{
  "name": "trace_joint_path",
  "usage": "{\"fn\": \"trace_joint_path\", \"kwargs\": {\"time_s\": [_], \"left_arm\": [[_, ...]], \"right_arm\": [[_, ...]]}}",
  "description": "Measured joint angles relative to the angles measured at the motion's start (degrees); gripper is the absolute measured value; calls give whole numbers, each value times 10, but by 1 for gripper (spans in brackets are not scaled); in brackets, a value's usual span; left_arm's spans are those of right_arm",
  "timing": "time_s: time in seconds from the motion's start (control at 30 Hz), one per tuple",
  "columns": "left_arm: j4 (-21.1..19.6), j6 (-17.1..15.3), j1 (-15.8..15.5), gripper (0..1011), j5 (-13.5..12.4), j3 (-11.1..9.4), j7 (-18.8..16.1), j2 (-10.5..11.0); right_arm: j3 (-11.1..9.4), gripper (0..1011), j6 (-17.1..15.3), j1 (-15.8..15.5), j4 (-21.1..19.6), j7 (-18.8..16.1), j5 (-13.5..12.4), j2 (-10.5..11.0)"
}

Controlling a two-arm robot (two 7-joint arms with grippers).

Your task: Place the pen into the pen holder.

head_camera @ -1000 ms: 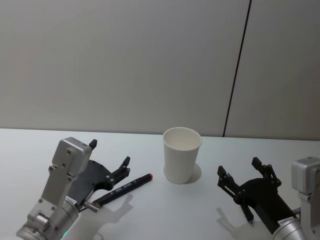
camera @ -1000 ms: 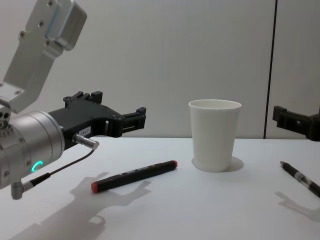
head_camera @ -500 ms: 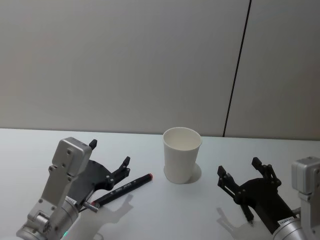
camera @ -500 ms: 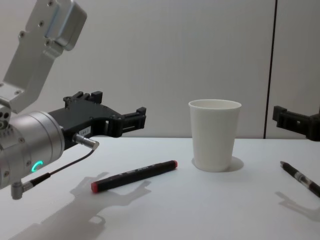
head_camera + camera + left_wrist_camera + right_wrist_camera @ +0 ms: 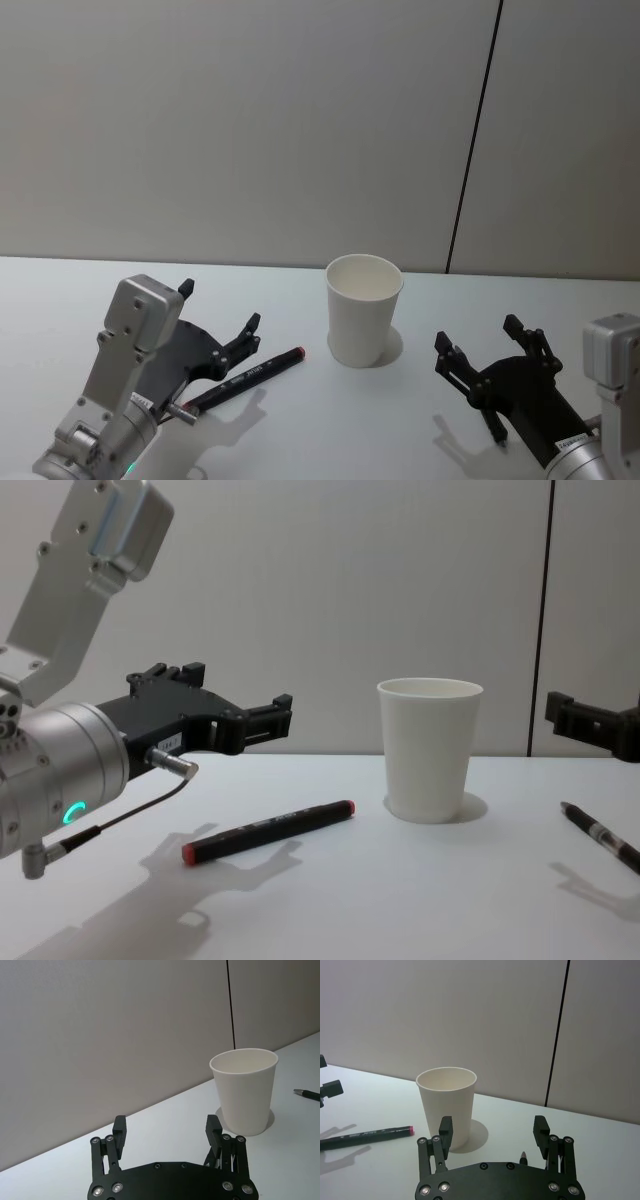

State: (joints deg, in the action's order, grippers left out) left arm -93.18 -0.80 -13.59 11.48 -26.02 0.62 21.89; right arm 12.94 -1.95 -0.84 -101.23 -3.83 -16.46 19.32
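So the cup (image 5: pixel 364 312) is a plain white paper one with a rolled rim, standing upright and empty. It sits a bit ahead of the two grippers, roughly between them. A black marker (image 5: pixel 245 378) with red ends lies flat right under the left gripper (image 5: pixel 220 305), far end angled toward the cup but not touching it. A thinner black pen (image 5: pixel 600 837) lies flat under the right gripper (image 5: pixel 477 333), also clear of the cup.

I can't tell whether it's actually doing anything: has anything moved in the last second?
Nothing has visibly changed. The left tool is open above the red-tipped marker, the right tool is open above the black pen, both pens lie on the table, and the paper cup stands between them.
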Motion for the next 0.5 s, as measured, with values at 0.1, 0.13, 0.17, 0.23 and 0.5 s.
{"fn": "trace_joint_path", "kwargs": {"time_s": [0.1,0.13,0.17,0.23,0.5], "left_arm": [[0,0,0,1000,0,0,0,0],[0,0,0,1000,0,0,0,0],[0,0,0,1000,0,0,0,0],[0,0,0,1000,0,0,0,0],[0,0,0,1000,0,0,0,0]], "right_arm": [[0,1001,-1,0,0,-1,0,0],[-1,1001,-1,0,1,-1,0,0],[-1,1001,-2,1,1,-2,0,0],[-2,1001,-3,1,2,-4,0,0],[-9,1001,-10,-1,4,-6,-1,2]]}}
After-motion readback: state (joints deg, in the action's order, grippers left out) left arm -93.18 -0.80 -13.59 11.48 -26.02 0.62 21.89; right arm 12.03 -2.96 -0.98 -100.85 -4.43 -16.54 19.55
